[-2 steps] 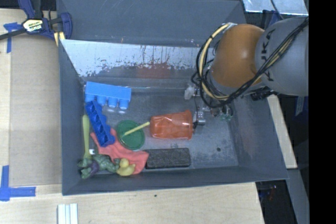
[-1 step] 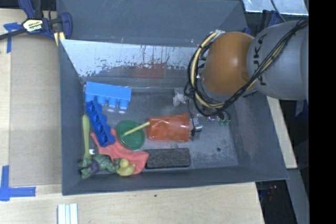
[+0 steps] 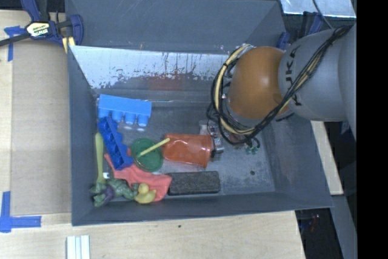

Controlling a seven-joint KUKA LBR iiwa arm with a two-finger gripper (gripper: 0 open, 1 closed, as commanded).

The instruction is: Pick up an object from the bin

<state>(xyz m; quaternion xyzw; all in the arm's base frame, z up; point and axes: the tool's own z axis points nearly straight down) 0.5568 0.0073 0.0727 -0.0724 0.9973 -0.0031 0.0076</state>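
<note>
Camera view: the arm enters from the right, and its orange domed wrist cover (image 3: 254,85) hangs over the right-centre of the grey metal bin (image 3: 291,158). The pincer (image 3: 214,142) shows as a small piece of metal hardware below and left of that cover, low toward the bin floor. The nearest thing is a translucent orange-red plastic cup-like piece (image 3: 187,150) lying on its side in the middle of the floor, long axis roughly left-right across the view. Its right end is touching or just beside the pincer hardware; I cannot tell which. The piece therefore lies directly to the view's left of the pincer, end-on to it. Judgement: a grasp would need the pincer over the body of the piece and closing across its short axis, not along its length. A green round lid with a yellow stick across it (image 3: 147,154) touches the left end of the orange-red piece. A black rectangular foam block (image 3: 194,182) lies near it, toward the near wall. A heap of blue bricks, pink cloth and small toys fills the left side of the floor, well apart from the pincer. Pincer state: cover and cables hide it, so I cannot tell how far open it is. I cannot make out any object in its hold.
</note>
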